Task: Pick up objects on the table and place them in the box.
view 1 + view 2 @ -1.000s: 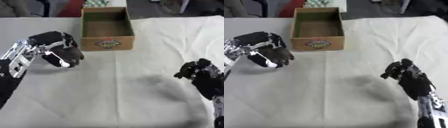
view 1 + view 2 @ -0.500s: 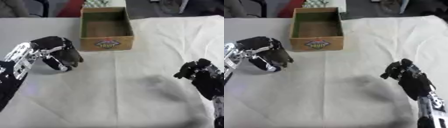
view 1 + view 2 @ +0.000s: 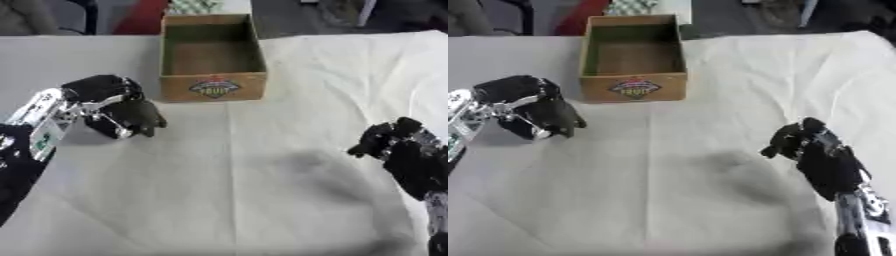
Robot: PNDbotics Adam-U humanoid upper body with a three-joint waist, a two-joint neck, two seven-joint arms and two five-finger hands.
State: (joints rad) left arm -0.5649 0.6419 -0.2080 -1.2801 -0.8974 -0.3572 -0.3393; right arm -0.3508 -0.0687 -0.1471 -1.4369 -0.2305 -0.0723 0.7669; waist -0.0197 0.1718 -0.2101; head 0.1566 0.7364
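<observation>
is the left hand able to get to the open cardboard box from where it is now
Probably yes: the left hand sits just left of the brown cardboard box, with only bare white tablecloth between them.

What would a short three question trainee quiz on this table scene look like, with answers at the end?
1. True or false: the box holds objects.
2. Which hand is nearer the box? A left hand B right hand
3. Fill in: the table is covered by a white ____.

Key: 1 false, its inside shows bare. 2 A, just off its front left corner, fingers curled downward. 3 cloth.
</observation>
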